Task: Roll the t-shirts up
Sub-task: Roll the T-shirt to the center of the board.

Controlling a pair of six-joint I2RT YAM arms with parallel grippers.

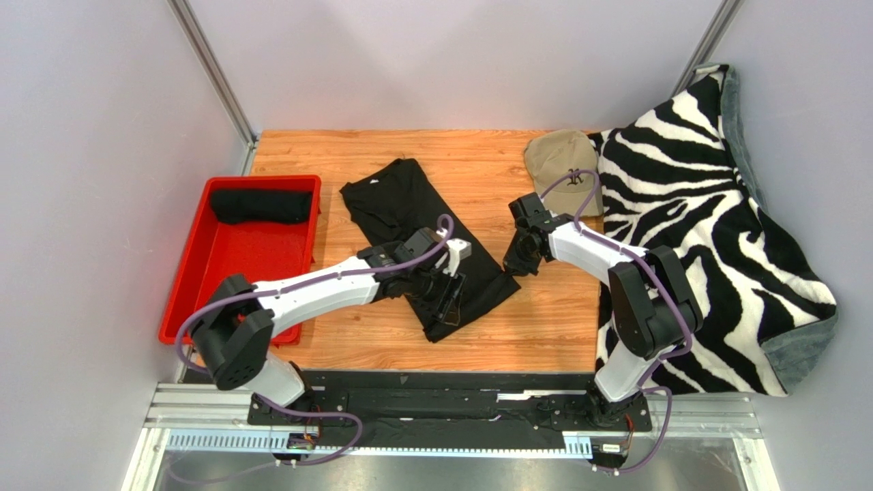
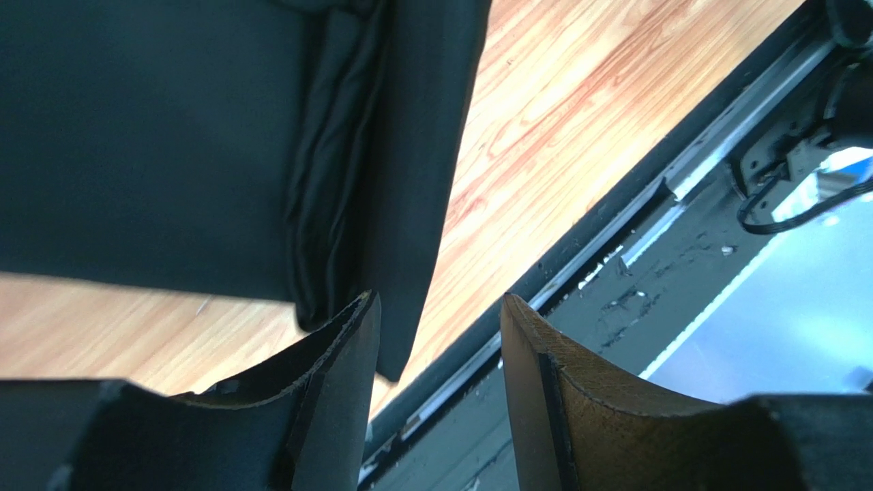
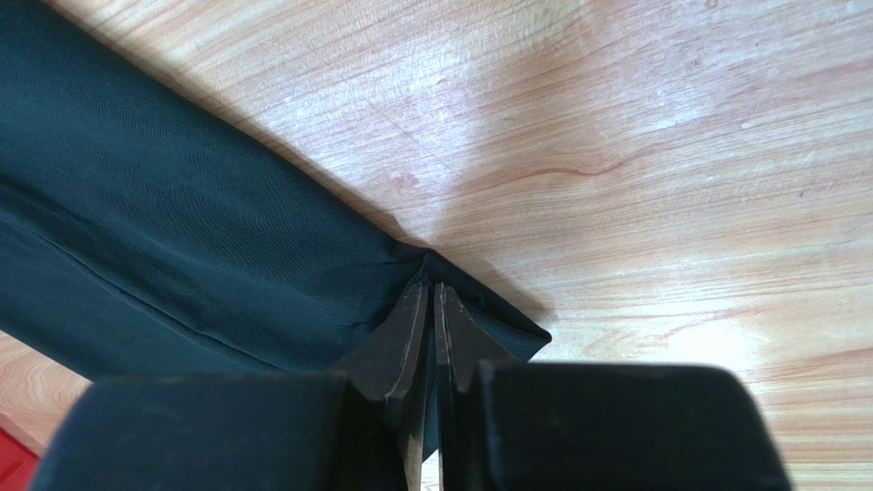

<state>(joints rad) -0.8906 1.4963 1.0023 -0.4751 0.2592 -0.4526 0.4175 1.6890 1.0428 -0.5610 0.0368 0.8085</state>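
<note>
Left pincer: your jaws stand apart, with nothing between them. Its fingers sit at the near end of the black t-shirt. The folded hem lies just beside the left-hand fingertip; I cannot tell whether it touches. Past the fingertips there is bare wood, then the black rail along the table's near edge.

Right pincer: jaws together, clamped on the t-shirt's right corner. The cloth peaks into a small fold at the tips and lies flat on the wood to their left.

T-shirt: a long folded strip across the middle of the table, running from far-left to near-right, collar end away from the arm bases. Your left pincer is over its near end, the right one at its right edge.

Further out: a red bin at the table's left, with one rolled black shirt at its far end. A tan cap lies at the far right, touching a zebra-striped blanket that covers the right side.
</note>
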